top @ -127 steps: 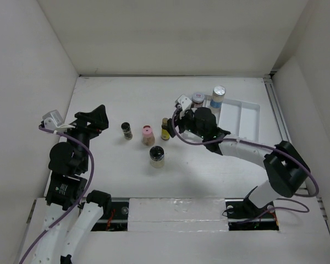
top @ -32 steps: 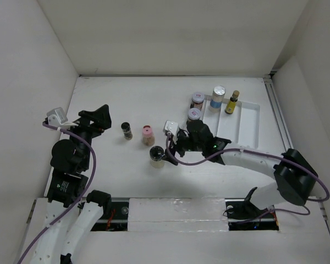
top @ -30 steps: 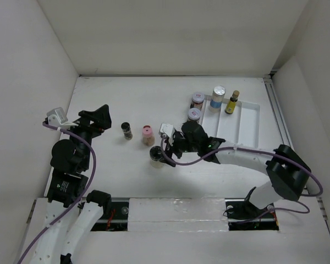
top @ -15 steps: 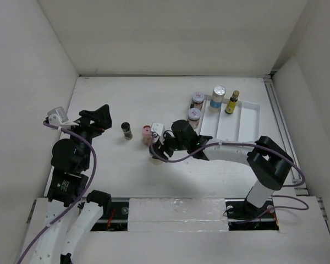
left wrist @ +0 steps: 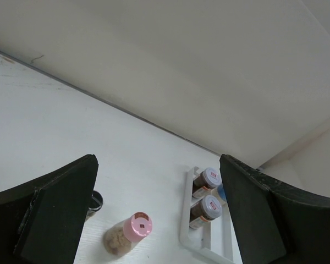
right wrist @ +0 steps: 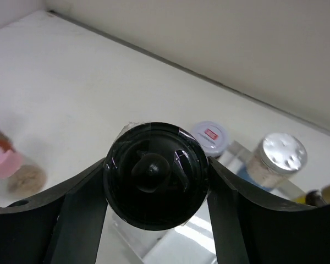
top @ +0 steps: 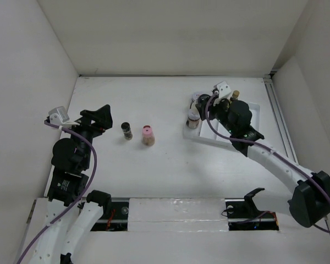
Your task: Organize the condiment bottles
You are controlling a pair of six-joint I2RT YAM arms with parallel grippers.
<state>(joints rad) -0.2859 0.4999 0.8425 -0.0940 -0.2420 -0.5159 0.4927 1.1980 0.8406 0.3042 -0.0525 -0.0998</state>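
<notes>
My right gripper (top: 215, 110) is shut on the black-lidded jar (right wrist: 155, 175) and holds it over the near left corner of the white ridged tray (top: 248, 113); in the top view the jar's black lid shows at the gripper's fingertips. Two pale-lidded brown jars (top: 193, 118) (top: 197, 99) stand in the tray's left slot. The blue-labelled jar (right wrist: 278, 157) and the slim yellow bottle (top: 235, 95) stand to their right. The pink-capped jar (top: 147, 135) and a dark narrow jar (top: 126, 130) stand on the table. My left gripper (top: 96, 118) is open, left of them.
The tray's far right slot holds nothing. White walls close in the table on the left, back and right. In the left wrist view the pink-capped jar (left wrist: 129, 232) and the tray's corner (left wrist: 186, 242) show between my open fingers.
My right gripper reached left to the black-lidded jar in the middle of the table, closed on it and carried it back right to the tray. The left arm has not moved.
</notes>
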